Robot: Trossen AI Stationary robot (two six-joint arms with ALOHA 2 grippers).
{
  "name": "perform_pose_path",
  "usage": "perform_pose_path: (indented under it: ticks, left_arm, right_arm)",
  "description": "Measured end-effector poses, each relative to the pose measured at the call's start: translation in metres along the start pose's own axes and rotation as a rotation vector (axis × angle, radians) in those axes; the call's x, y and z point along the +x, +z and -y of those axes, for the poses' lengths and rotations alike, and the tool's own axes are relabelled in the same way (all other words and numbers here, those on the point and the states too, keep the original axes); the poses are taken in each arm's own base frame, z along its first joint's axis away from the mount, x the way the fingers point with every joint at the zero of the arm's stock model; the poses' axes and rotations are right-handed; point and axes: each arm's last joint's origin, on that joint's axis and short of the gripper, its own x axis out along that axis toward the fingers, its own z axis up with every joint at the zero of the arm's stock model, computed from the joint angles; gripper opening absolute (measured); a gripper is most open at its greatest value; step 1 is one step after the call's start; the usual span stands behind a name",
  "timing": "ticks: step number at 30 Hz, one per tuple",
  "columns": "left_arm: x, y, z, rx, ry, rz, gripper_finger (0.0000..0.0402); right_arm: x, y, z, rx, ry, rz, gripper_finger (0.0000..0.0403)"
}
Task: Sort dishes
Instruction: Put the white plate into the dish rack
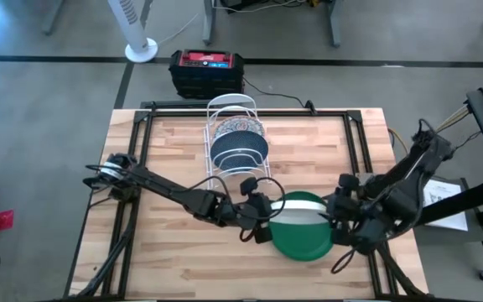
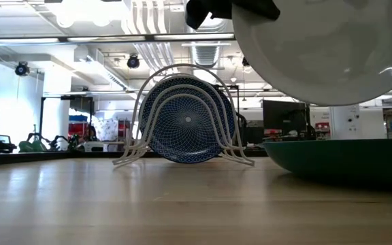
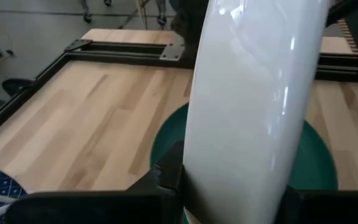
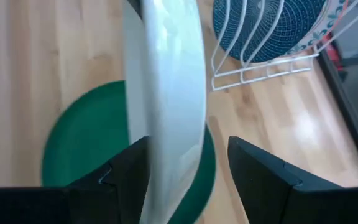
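Plain white dish [image 1: 302, 203]: held on edge above the green dish [image 1: 302, 239], tilted for slotting into the wire rack [image 1: 233, 143].
Left hand [image 1: 268, 210]: pinching its rim.
Right hand [image 1: 335, 220]: fingers spread astride the opposite rim, not yet gripping.
Blue speckled dish [image 2: 189, 129]: upright in rack.
Green dish: flat on the desk [image 1: 166, 159].

Plain white dish [image 1: 302, 201]: lifted off table, tilted on edge above green dish. Green dish [image 1: 302, 239]: flat on wood, near front. Blue speckled dish [image 1: 238, 148] upright in rack; floral dish [image 1: 240, 127] upright behind it.
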Motion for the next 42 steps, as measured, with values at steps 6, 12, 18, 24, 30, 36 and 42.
perform_pose_path:
  ticks: [6, 12, 18, 24, 30, 36, 42]
  left_arm:
    - [-0.008, 0.001, 0.012, 0.029, -0.027, 0.020, 0.0047]
    - [-0.017, 0.012, 0.022, 0.051, -0.054, 0.057, 0.0047]
    - [-0.028, 0.035, 0.021, 0.104, 0.010, 0.071, 0.0068]
    - [-0.035, 0.050, 0.021, 0.139, -0.008, 0.079, 0.0119]
    - [-0.036, 0.047, 0.017, 0.206, 0.023, 0.027, 0.0128]
    - [-0.044, 0.043, 0.007, 0.244, 0.112, -0.053, 0.0130]
    - [-0.058, 0.040, -0.005, 0.303, 0.161, -0.135, 0.0130]
  right_arm:
    - [0.012, 0.003, -0.018, -0.045, -0.013, 0.014, 0.0193]
    - [0.004, 0.017, -0.024, -0.032, 0.127, 0.138, 0.0107]
    - [-0.003, 0.020, -0.015, -0.067, 0.104, 0.206, 0.0071]
    - [-0.005, 0.018, -0.009, -0.072, 0.111, 0.192, 0.0055]
    - [-0.009, 0.017, -0.001, -0.068, 0.089, 0.203, 0.0055]
    - [-0.013, 0.013, 0.012, -0.044, 0.026, 0.209, 0.0055]
    - [-0.016, 0.010, 0.034, 0.007, -0.046, 0.199, 0.0055]
